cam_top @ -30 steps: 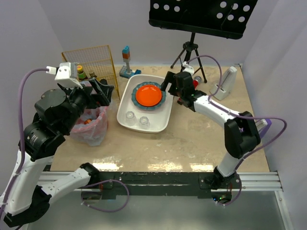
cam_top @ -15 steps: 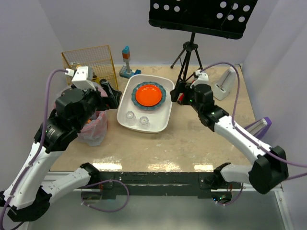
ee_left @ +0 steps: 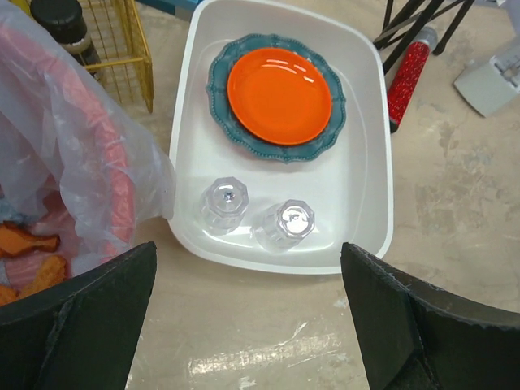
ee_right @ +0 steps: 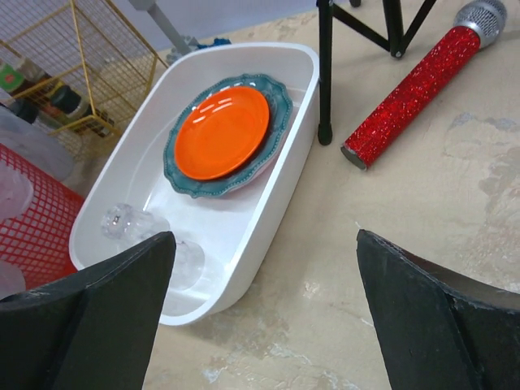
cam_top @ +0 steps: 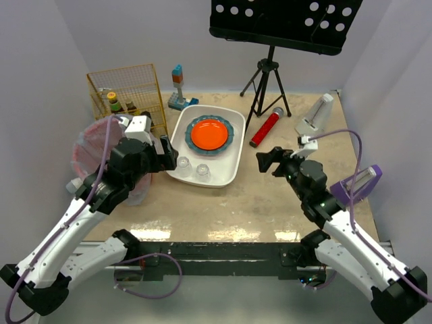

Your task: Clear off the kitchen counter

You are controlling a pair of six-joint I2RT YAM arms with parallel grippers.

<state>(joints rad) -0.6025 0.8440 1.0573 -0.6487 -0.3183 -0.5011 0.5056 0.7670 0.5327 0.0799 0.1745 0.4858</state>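
The beige kitchen counter point(cam_top: 270, 196) carries a white tub point(cam_top: 233, 169) with an orange plate point(cam_top: 208, 134) on a teal plate and two clear glasses point(cam_top: 182, 164) standing upside down at its near end. A red glitter microphone point(cam_top: 266, 129) lies right of the tub by the tripod feet. My left gripper point(cam_top: 165, 145) hovers open over the tub's left near corner; in the left wrist view the left gripper point(ee_left: 248, 248) holds nothing, with the glasses point(ee_left: 284, 221) just ahead. My right gripper point(cam_top: 266, 158) hangs open and empty right of the tub point(ee_right: 268, 195), the microphone point(ee_right: 410, 93) beyond it.
A red bin lined with a plastic bag point(cam_top: 91, 152) stands left of the tub, holding orange scraps. A yellow wire basket point(cam_top: 128, 91) with bottles sits at the back left. A block tower point(cam_top: 177, 84), a music stand tripod point(cam_top: 268, 74), a white metronome point(cam_top: 316, 116) and a purple-capped item point(cam_top: 361, 181) stand around.
The right arm has pulled back toward the near edge. The right gripper left the microphone's spot beside the tub; the left gripper came down lower. Both stayed open.
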